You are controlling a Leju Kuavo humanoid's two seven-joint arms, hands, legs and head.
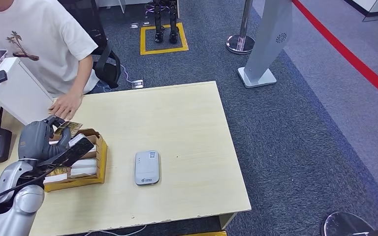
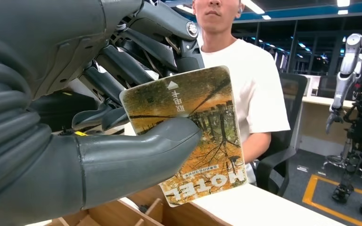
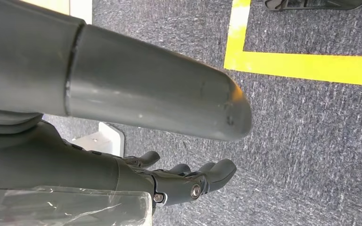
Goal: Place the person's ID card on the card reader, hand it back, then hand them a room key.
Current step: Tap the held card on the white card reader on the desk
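The left hand (image 2: 122,141) pinches a room key card (image 2: 193,136) between thumb and fingers, above the cardboard box (image 1: 86,169) at the table's (image 1: 187,118) left side. The person's hand (image 1: 65,105) rests flat on the table just beyond. The card reader (image 1: 147,167) lies mid-table. The right hand (image 3: 169,141) hangs over carpet, fingers apart, holding nothing.

An office-like robot test hall: grey carpet (image 1: 275,128) marked with yellow floor tape (image 1: 163,49), a red barrier belt, a stanchion post (image 1: 242,39), a glass-walled background with ceiling strip lights, and another humanoid robot (image 2: 358,94) (standing on a taped square).
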